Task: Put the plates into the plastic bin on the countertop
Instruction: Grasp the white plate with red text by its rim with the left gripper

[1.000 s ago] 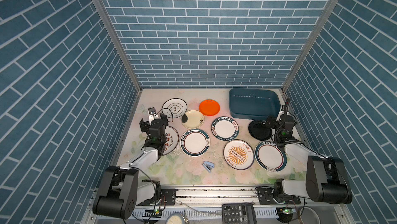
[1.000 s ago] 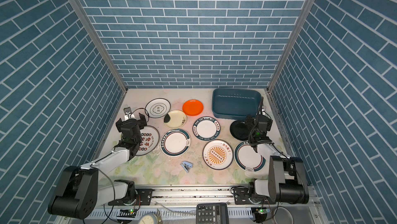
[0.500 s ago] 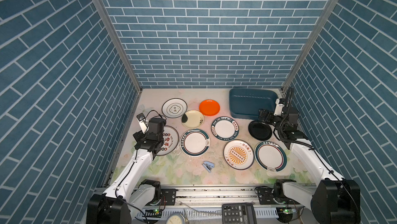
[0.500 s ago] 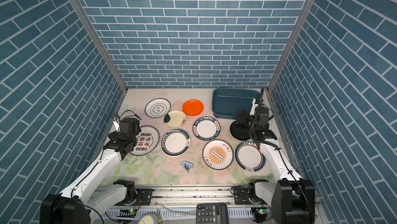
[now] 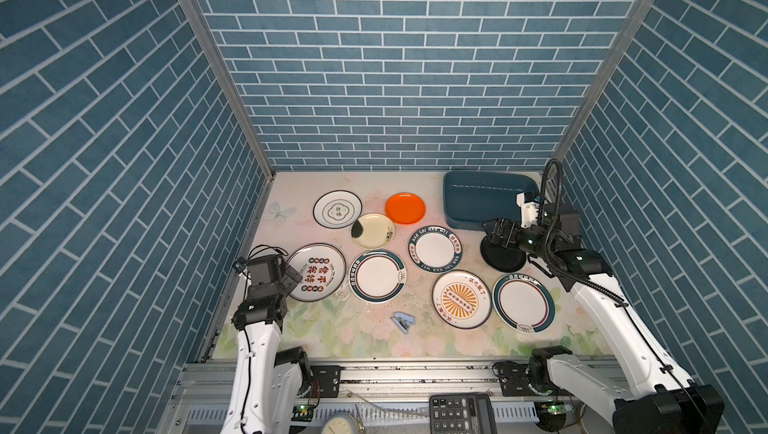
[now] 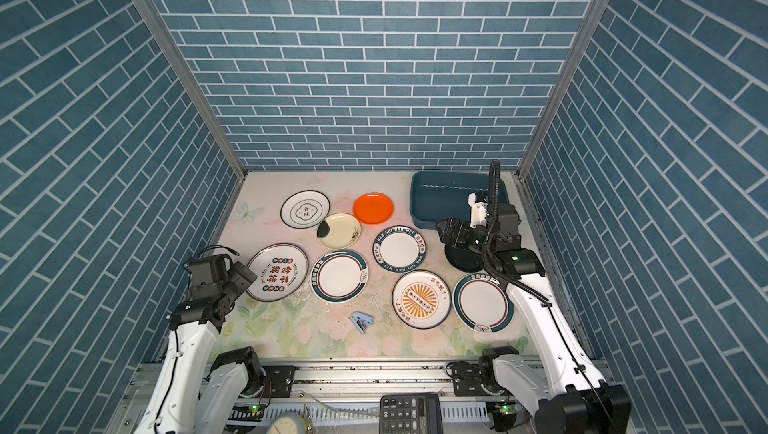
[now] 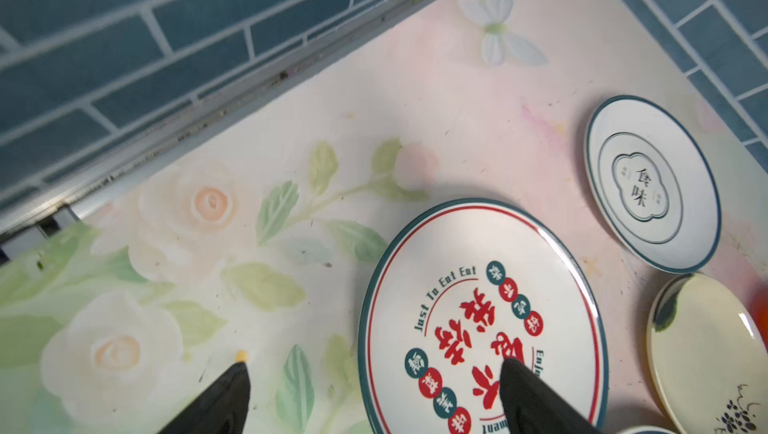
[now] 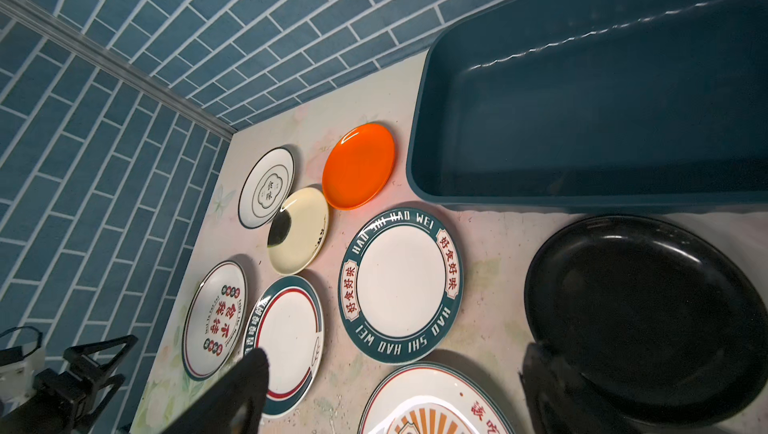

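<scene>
The left claw point(image 5: 292, 277) is hanging wide open over the edge of the red-letter plate point(image 5: 316, 271), and the right claw point(image 5: 493, 231) is hanging wide open over the black plate point(image 5: 505, 260). All 9 plates point(image 5: 377, 276) are lying on the flowery counter point(image 5: 353, 330), outside the blue bin point(image 5: 478, 199) at the upper right.

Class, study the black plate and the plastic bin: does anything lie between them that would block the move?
Nothing visible does. The black plate lies beside the plastic bin, with only a strip of bare countertop between them. The open right gripper hangs above the plate's edge.
</scene>
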Tool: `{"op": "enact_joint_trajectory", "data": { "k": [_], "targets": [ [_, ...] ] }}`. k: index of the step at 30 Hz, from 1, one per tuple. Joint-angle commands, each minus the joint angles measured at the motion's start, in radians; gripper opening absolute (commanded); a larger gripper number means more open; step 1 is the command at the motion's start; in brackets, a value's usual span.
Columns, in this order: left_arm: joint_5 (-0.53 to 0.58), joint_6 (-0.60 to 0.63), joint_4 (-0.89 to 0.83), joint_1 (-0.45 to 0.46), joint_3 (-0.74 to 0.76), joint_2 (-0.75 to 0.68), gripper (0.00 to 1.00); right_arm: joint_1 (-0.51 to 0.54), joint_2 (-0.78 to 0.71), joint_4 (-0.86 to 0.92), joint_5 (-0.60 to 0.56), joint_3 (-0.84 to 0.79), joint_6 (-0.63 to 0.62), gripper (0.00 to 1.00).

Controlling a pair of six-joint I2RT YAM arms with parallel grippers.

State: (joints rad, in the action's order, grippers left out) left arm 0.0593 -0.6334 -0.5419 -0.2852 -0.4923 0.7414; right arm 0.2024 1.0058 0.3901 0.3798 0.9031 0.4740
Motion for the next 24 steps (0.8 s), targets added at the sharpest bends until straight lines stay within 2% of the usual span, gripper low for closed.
{"op": "enact_joint_trajectory", "data": {
  "k": [1,5,9,18,22,24],
  "targets": [
    [-0.298,-0.034,0.072,-0.116,0.042,0.051,0.94,0.005,-0.035,0.041,0.052,-0.004,-0.017,0.96],
    [-0.445,-0.017,0.137,-0.217,0.074,0.123,0.94,0.005,-0.065,0.033,0.084,-0.023,-0.018,0.96],
    [-0.515,-0.030,0.223,-0.244,0.133,0.137,0.91,0.005,-0.110,-0.011,0.114,-0.067,-0.012,0.96],
    [-0.533,-0.049,0.338,-0.244,0.205,0.183,0.77,0.005,-0.137,-0.039,0.140,-0.122,-0.011,0.96],
    [-0.517,-0.054,0.349,-0.245,0.205,0.213,0.61,0.006,-0.139,-0.056,0.136,-0.146,-0.005,0.96],
    [-0.522,-0.056,0.355,-0.244,0.199,0.234,0.57,0.005,-0.138,-0.068,0.135,-0.160,0.005,0.96]
  ]
}}
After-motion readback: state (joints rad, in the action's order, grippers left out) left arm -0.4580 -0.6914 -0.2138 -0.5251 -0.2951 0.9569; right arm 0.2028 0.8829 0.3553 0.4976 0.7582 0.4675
